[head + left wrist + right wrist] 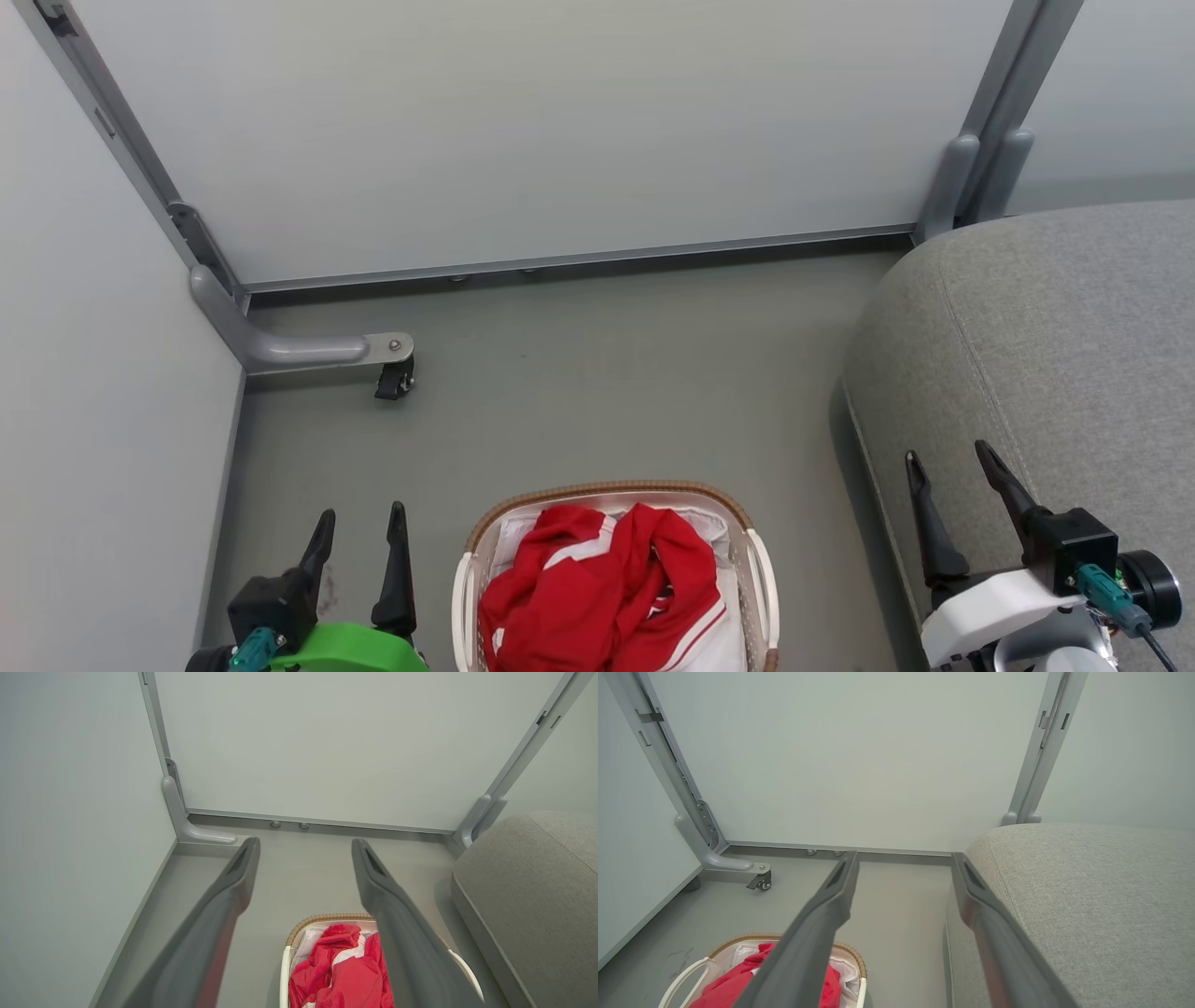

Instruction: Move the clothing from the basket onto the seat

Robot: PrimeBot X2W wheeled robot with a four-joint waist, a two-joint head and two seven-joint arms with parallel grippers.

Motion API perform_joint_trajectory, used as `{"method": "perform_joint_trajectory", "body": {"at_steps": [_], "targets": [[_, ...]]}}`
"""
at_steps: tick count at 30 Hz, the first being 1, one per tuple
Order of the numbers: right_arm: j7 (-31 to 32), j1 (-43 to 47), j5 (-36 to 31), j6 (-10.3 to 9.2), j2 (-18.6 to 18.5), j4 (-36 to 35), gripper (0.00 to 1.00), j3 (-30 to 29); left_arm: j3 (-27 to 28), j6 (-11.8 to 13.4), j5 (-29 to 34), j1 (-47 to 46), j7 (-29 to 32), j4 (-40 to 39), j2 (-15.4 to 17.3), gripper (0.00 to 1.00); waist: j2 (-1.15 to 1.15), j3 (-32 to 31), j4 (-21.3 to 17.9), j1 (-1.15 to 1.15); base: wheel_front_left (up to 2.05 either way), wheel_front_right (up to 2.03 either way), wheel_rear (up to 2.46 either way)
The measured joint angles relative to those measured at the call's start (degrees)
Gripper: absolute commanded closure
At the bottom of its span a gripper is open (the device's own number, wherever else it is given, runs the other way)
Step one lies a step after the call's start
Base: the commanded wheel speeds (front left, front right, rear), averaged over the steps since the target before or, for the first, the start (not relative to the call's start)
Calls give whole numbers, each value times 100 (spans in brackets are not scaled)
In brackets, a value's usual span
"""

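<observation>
**A:** What do we have before us, biggest first?

**B:** We face pale partition panels (523,131) standing on a grey floor (607,373). At our right sits the seat (1055,355), a broad grey cushion with a stitched seam.

**A:** And where do we find the laundry?

**B:** We see the basket (607,490) on the floor between our arms, apart from the seat. The clothing (597,579) lies heaped inside it, red with white stripes.

**A:** How do our tools stand?

**B:** Our left gripper (362,521) hovers just left of the basket, fingers spread, grasping nothing. Our right gripper (948,453) hangs by the seat's edge, likewise spread and released. Smallest, we spot a black caster (395,381) under the left panel's foot.
</observation>
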Motion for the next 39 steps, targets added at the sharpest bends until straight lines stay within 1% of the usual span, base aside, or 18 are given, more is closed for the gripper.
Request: {"method": "perform_joint_trajectory", "body": {"at_steps": [8,12,17,21,28,39], "targets": [[0,-1,-1,0,0,-15,0,-14,-9,-15,3,-1,0,0,0,0,0,53,-13,0,0,0,0],[0,-46,-3,0,0,-94,0,-19,-103,-35,32,-53,0,26,3,0,0,179,-27,0,0,0,0],[-1,-257,-21,1,-1,-186,0,-2,-322,-77,32,-466,-1,185,4,0,0,471,-48,0,0,0,0],[-1,-527,-69,1,-2,-278,0,62,-553,-118,48,-909,-1,459,4,0,0,818,-80,0,0,0,0],[-1,-1094,-55,2,-3,-425,0,158,-1155,-213,227,-1777,-1,1546,0,0,0,1585,-191,0,0,0,0],[-1,-1722,200,2,-10,-591,0,298,-1890,-245,573,-2982,-1,3289,37,0,0,2900,-501,1,0,0,0]]}}
